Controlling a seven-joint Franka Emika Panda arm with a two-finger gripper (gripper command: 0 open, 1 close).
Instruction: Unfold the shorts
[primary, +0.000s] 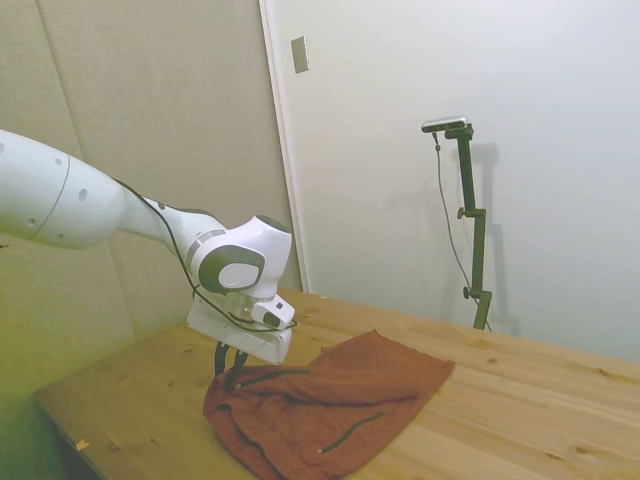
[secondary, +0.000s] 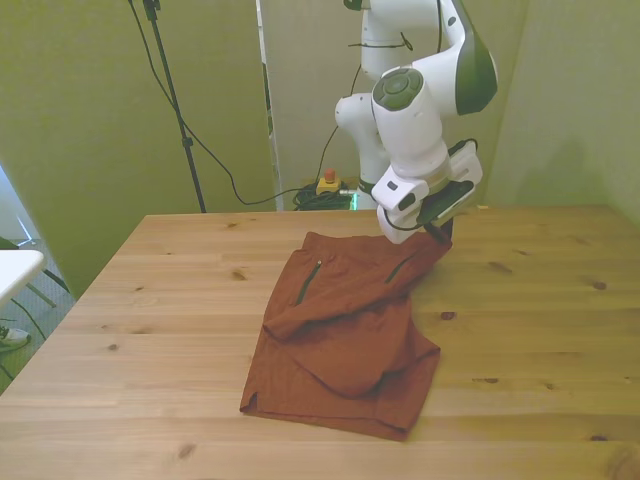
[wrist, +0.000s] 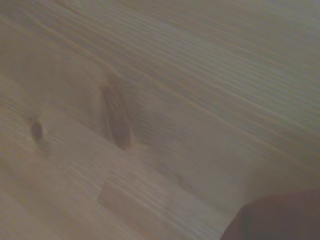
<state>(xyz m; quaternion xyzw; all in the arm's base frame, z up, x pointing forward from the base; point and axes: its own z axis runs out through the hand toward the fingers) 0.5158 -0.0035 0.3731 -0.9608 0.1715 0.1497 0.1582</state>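
Observation:
The rust-brown shorts (secondary: 345, 325) lie spread on the wooden table (secondary: 180, 300), partly folded over themselves, with a dark pocket line and cord showing. One corner on the front view's right rises slightly to my gripper (secondary: 438, 233), which is shut on that edge just above the table. From the side, the gripper (primary: 231, 372) pinches the shorts (primary: 330, 400) at their left end. In the wrist view there is blurred bare table wood (wrist: 150, 115) and a dark patch of the shorts (wrist: 280, 220) at one corner.
Bare table wood surrounds the shorts on all sides, widest toward the front view's left and right. Bare table wood runs just in front of the shorts' hem.

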